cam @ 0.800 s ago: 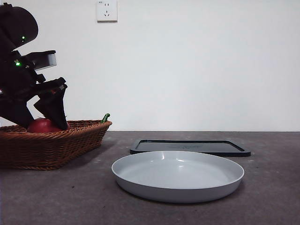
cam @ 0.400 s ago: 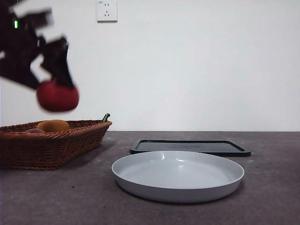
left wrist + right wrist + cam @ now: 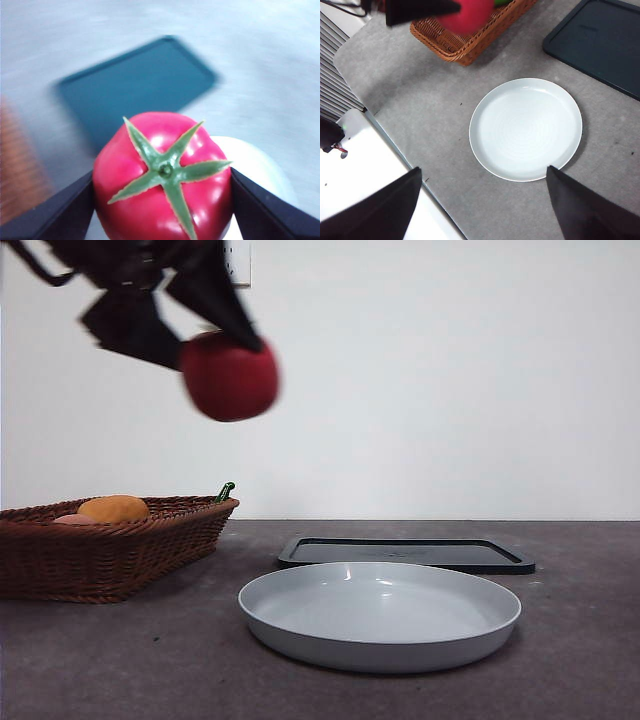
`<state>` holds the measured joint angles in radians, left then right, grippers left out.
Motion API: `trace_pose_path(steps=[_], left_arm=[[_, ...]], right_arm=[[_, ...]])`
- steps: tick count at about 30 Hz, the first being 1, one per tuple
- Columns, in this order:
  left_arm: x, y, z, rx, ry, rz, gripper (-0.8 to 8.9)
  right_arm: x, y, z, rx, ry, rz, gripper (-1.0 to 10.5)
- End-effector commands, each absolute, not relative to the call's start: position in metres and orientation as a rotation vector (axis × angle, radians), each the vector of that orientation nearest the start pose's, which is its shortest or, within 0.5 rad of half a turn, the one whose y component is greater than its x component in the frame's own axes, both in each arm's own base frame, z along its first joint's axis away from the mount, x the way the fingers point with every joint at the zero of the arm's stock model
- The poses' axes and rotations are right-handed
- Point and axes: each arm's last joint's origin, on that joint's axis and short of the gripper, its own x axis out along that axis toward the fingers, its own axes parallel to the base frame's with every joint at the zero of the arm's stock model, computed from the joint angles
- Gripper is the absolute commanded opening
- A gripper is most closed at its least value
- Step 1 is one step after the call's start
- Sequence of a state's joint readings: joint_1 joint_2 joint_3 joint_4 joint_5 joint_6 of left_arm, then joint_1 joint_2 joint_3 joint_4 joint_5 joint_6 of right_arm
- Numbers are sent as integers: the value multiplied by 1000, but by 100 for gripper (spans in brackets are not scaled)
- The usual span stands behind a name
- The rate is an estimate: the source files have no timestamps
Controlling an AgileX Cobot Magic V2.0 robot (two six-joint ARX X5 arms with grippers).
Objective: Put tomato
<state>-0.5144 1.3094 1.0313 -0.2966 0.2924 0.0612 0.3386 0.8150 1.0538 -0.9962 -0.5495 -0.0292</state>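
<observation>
The glossy red tomato (image 3: 230,377) hangs high in the air, blurred by motion, to the right of the wicker basket (image 3: 110,550) and left of the grey plate (image 3: 300,635). My left gripper (image 3: 210,348) is shut on it. In the left wrist view the tomato (image 3: 162,200) fills the space between the two jaws, green star stem facing the camera. My right gripper (image 3: 483,170) is open and empty, far above the plate (image 3: 526,129). That view also catches the tomato (image 3: 470,15) over the basket's (image 3: 470,42) near rim.
An orange fruit (image 3: 113,508), a pale pink fruit (image 3: 72,520) and a green tip (image 3: 226,490) lie in the basket. A dark flat tray (image 3: 405,553) sits behind the plate. A white wall with an outlet backs the table.
The left gripper lifted the tomato out of the basket and has carried it up and to the right. With it gone, the orange fruit shows in the basket.
</observation>
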Motion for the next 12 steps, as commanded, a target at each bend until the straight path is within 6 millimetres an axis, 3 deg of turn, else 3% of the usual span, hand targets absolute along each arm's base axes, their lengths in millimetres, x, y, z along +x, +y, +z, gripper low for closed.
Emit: trace_pose_path(steps=[1, 7, 12], left_arm=[[244, -172, 293, 135, 556, -872, 331], [244, -213, 263, 181, 595, -962, 331], [247, -234, 235, 222, 653, -981, 331]], right_arm=[[119, 58, 354, 52, 745, 862, 397], [118, 58, 354, 52, 746, 862, 397], [118, 58, 354, 52, 746, 862, 396]])
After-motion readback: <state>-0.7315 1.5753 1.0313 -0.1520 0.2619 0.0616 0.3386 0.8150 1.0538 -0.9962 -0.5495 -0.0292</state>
